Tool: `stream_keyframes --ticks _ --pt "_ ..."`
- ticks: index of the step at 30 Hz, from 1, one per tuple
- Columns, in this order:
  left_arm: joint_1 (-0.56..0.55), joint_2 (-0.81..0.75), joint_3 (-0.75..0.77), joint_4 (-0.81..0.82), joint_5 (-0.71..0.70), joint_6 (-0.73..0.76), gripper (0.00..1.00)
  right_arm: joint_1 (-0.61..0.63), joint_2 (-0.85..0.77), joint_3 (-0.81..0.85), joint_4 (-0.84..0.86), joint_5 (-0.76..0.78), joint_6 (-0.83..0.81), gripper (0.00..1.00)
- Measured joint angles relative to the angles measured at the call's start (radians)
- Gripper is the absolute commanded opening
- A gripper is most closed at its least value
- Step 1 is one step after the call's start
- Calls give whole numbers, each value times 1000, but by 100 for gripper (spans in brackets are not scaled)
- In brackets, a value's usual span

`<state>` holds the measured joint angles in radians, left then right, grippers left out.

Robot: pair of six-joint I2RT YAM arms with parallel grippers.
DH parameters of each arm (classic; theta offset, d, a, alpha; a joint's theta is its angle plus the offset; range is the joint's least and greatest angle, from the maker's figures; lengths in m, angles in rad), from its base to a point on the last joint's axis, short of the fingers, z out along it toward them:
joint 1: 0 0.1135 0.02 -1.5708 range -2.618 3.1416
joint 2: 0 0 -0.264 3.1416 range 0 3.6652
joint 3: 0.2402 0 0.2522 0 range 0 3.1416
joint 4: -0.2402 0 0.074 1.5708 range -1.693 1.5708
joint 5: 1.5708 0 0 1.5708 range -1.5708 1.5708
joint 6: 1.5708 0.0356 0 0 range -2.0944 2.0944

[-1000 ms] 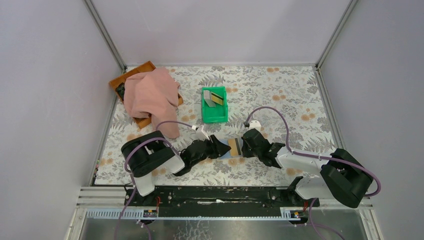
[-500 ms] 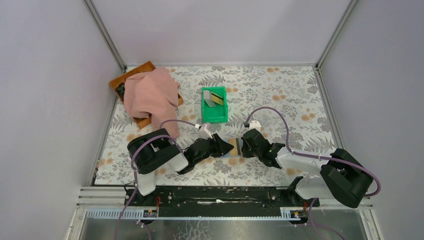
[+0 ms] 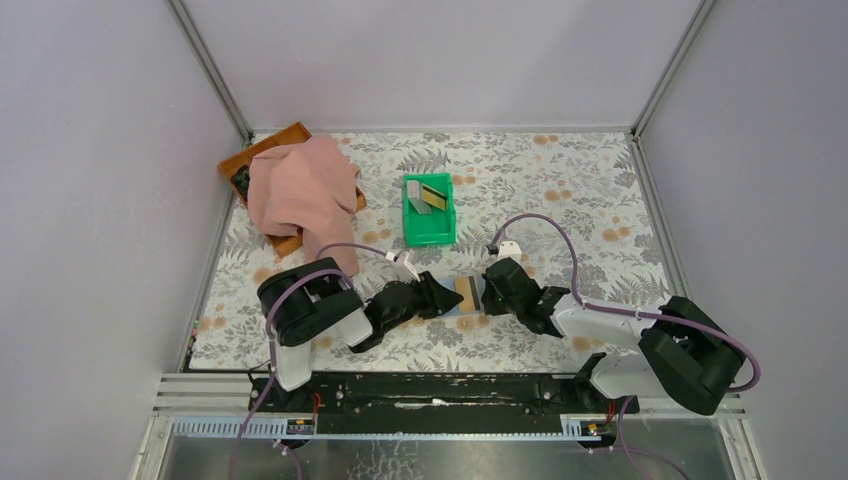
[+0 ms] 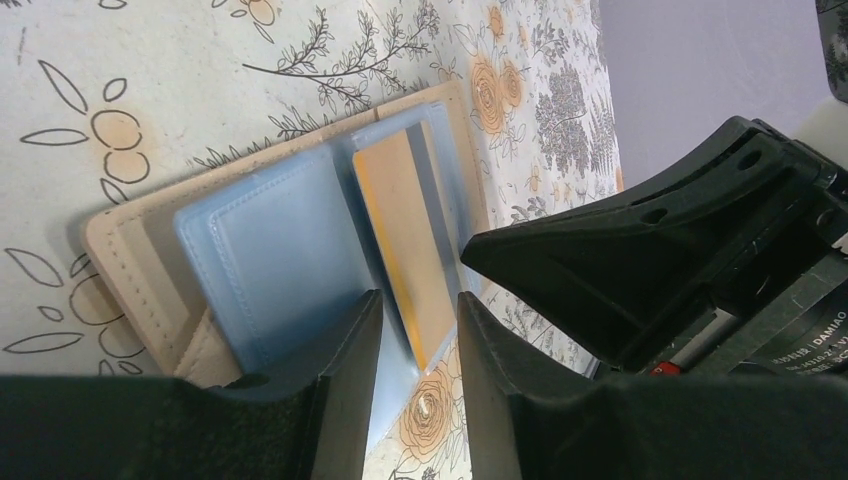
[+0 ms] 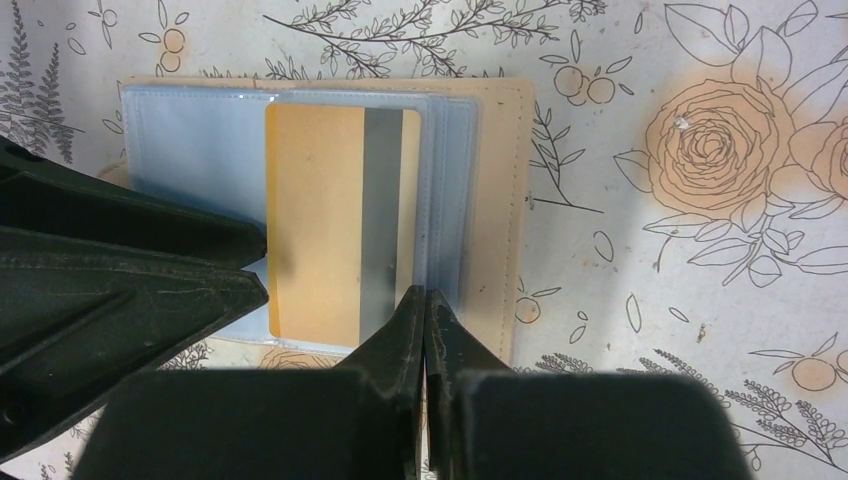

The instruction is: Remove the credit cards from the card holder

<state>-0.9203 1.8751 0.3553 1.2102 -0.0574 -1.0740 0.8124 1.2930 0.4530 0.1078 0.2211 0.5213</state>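
Lying open: 1 card holder (image 5: 495, 200) w/ 1 yellow card (image 5: 315, 230) inside

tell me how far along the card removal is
Done: two cards lie in the green bin. In hand: the shut right gripper pins the open card holder while the open left gripper straddles the edge of the yellow card. Left: pulling that card out.

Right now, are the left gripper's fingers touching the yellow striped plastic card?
Cannot tell. Left wrist view: yellow card sits between the open fingers; contact unclear.
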Motion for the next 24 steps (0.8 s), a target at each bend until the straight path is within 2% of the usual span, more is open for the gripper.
stream_keyframes --ticks 11,16,24 --pt "0 19 12 13 6 3 41 0 6 0 11 -5 0 0" --pt "0 64 23 73 15 -4 41 0 6 0 11 -5 0 0" --pt "6 110 18 157 31 -32 35 0 8 0 13 -4 0 0"
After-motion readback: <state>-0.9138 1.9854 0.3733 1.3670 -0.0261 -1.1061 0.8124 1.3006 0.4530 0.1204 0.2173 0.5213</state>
